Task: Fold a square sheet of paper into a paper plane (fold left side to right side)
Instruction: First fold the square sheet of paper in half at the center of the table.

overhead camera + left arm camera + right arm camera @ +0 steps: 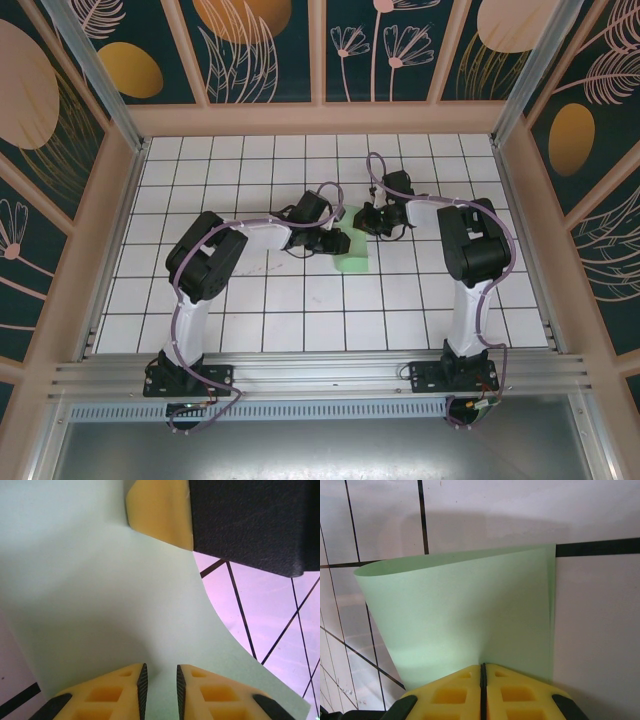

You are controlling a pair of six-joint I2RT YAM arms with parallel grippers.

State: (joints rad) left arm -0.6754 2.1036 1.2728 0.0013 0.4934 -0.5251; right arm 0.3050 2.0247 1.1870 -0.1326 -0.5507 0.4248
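Observation:
The square sheet of paper (352, 256) is pale green and lies mid-table, bent over on itself in a loose curl. In the right wrist view the sheet (470, 615) shows a rounded bend at the left and two edges nearly aligned at the right. My right gripper (482, 668) is shut on its right edge. My left gripper (335, 240) hovers over the sheet (115, 595) with its jaws a narrow gap apart (160, 680) and nothing between them. The right gripper's yellow finger (162, 510) touches the paper's right edge there. The paper plane is out of view.
The white grid-tiled table (250, 300) spreads around the sheet. Peach-framed walls (320, 118) enclose it at the back and sides. Both arm bases (190, 375) sit on the metal rail at the near edge.

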